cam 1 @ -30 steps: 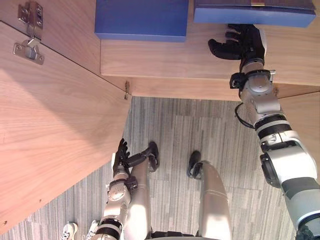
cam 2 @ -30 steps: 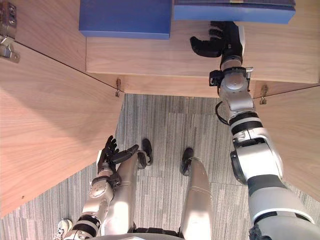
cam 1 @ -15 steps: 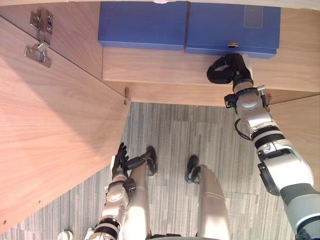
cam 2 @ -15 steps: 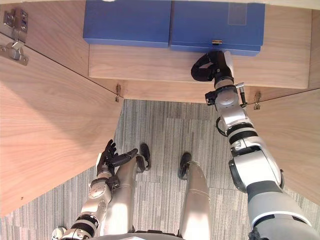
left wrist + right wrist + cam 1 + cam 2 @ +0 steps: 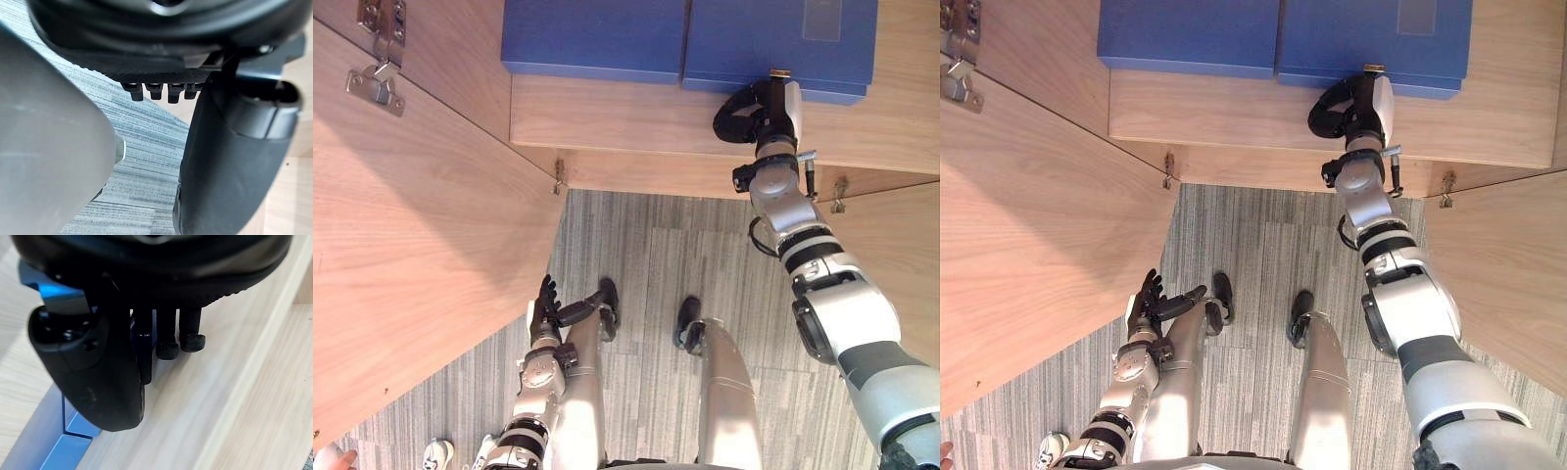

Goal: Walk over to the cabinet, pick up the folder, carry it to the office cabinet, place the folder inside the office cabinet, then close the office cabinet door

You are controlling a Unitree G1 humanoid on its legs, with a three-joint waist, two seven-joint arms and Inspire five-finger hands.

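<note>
Two blue folders lie flat side by side on the cabinet shelf (image 5: 626, 117). The right folder (image 5: 778, 39) has a clear label pocket on top; the left folder (image 5: 595, 37) is plain. My right hand (image 5: 751, 110) rests on the shelf right at the right folder's front edge, fingers curled into the palm. In the right wrist view the curled fingers (image 5: 167, 350) hold nothing, and the folder's blue edge (image 5: 73, 426) shows past the thumb. My left hand (image 5: 548, 308) hangs low beside me over the carpet, its fingers straight and empty.
The cabinet's left door (image 5: 411, 245) stands wide open, with metal hinges (image 5: 374, 83) near its top. The right door (image 5: 911, 264) is open too. Grey striped carpet (image 5: 656, 255) lies below the shelf. A person's shoes (image 5: 438, 452) show at the lower left.
My right hand's fingers have curled in from a looser spread, and the hand has settled against the right folder's front edge. The whole view has shifted a little. The left hand has stayed still.
</note>
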